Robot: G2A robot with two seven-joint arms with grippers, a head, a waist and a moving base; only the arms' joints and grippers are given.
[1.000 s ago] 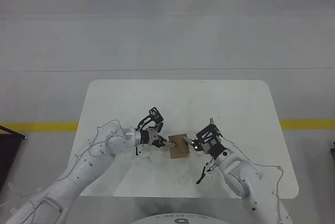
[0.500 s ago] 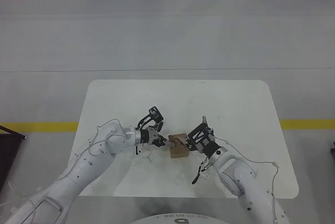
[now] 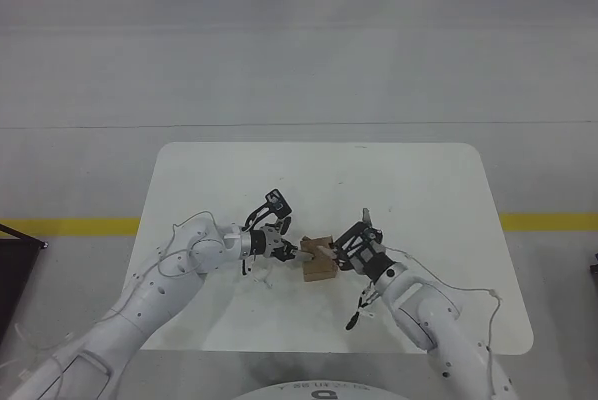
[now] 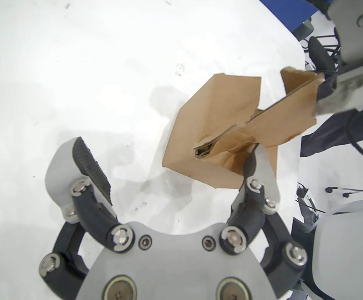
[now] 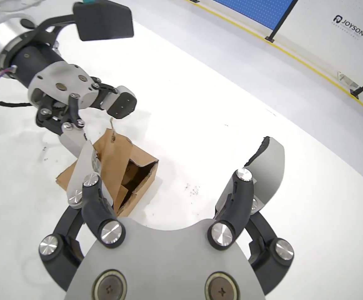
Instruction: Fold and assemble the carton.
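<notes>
A small carton (image 3: 319, 259) of plain brown corrugated cardboard sits near the front middle of the white surface (image 3: 429, 190), between the two grippers. It is a squat, roughly cubic box with creased, slightly ragged edges. Its open side faces the right wrist camera (image 5: 137, 170), where the hollow shows only shadow and its own flaps bent inward. From the left wrist view the carton (image 4: 212, 132) shows a matte, partly open top, its hollow showing beside one long flap (image 4: 281, 120) standing up and out at an angle. The left gripper (image 4: 168, 157) is spread wide and grasps nothing; one of its fingers rests against the carton's side at the base of that flap, and the other is well apart over bare surface. The right gripper (image 5: 178, 157) is also spread wide with nothing clamped; one metal finger lies against the carton's upturned flap, and the other, with a dark ribbed pad, hangs clear of it. The surface is smooth and glossy with rounded corners, marked by faint scuffs and dark specks around the carton.
</notes>
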